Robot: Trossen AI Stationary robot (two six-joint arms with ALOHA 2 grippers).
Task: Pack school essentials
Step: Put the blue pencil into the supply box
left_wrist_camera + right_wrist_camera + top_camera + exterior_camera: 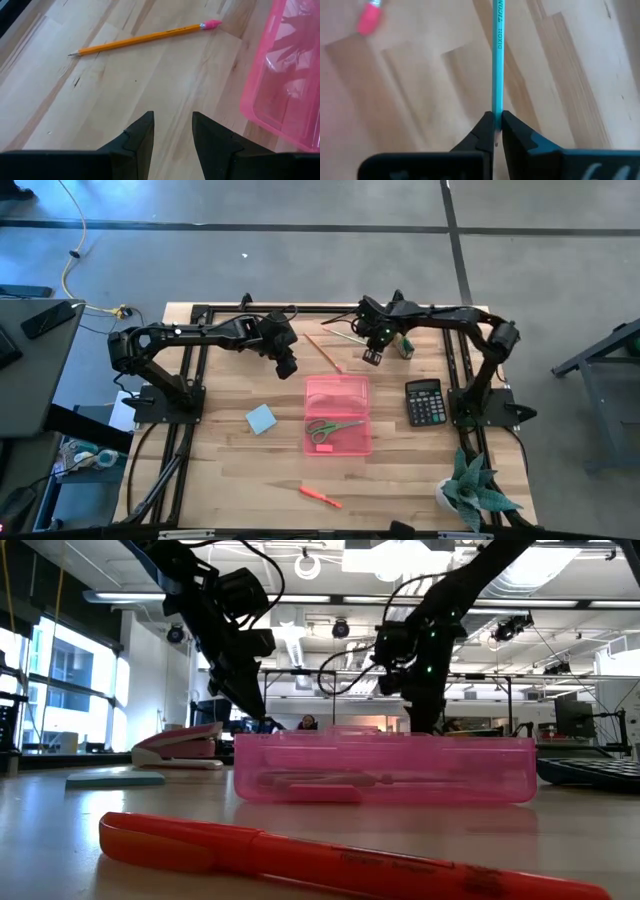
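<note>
Table [230, 470] of pale wood carried all items. Pink case [338, 415] lay at centre, lid open, green-handled scissors [335, 427] inside; other contents hard to make out through its wall. Left gripper [172, 131] hovered near orange pencil [140, 38], fingers parted, holding nothing. Right gripper [497, 131] was clamped on teal pencil [498, 60], its far end cut off. Orange-red pen [320, 496] lay apart, near the front edge.
</note>
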